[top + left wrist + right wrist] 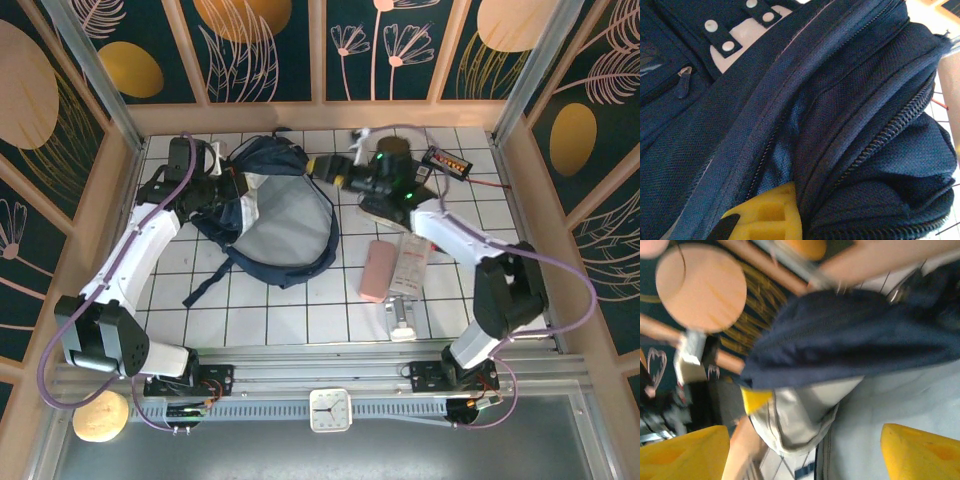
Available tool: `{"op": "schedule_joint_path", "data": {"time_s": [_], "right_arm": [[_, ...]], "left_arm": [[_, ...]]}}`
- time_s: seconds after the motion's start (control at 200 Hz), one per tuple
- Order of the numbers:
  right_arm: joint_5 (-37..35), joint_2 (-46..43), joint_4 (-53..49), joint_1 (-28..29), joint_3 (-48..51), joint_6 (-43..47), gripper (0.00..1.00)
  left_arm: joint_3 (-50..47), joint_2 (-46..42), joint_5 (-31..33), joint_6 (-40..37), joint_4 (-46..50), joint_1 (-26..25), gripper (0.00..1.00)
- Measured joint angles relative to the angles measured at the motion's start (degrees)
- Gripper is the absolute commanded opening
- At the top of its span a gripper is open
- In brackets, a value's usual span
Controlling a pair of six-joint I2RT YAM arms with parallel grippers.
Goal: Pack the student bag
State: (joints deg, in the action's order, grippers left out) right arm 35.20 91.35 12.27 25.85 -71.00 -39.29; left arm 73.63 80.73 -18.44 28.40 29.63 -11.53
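Top external: student bag (pixel 288 216) against left end effector (pixel 226 186)

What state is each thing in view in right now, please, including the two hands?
student bag, lying on the table, main compartment unzipped and gaping, grey lining showing.
right hand, open, facing the bag's rim.
left hand, at the bag's edge; shut.
pink case, lying flat on the table, outside the bag.

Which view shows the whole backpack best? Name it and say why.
Top external: the backpack lies there whole, mouth open. Left wrist gives a close-up of its zippers and seams; right wrist, a blurred navy flap over pale lining.
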Motion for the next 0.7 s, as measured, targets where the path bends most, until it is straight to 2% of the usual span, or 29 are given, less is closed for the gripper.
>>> {"op": "schedule_joint_path", "data": {"time_s": [0.155, 0.26, 0.33, 0.435, 0.701], "right_arm": [[-4.7, -2.2, -17.8, -15.3, -3.7, 1.6, 0.78], [-7.6, -1.4, -29.0, -26.3, -0.4, 3.7, 0.77], [-8.9, -0.1, -34.7, -31.2, 1.8, 5.2, 0.76], [-9.9, 2.9, -39.6, -34.0, 3.6, 7.5, 0.75], [-10.1, 11.0, -40.4, -33.4, 3.7, 9.7, 0.67]], "left_arm": [[-1.4, 0.0, -0.9, 1.8, -3.7, -0.7, 0.00], [-1.6, 0.7, -1.1, 2.4, -5.2, -2.4, 0.00], [-1.6, 1.7, -1.3, 2.8, -6.4, -3.4, 0.00], [-1.6, 3.0, -2.2, 3.1, -7.6, -4.2, 0.00], [-1.6, 3.9, -2.8, 3.4, -9.0, -4.4, 0.00]]}}
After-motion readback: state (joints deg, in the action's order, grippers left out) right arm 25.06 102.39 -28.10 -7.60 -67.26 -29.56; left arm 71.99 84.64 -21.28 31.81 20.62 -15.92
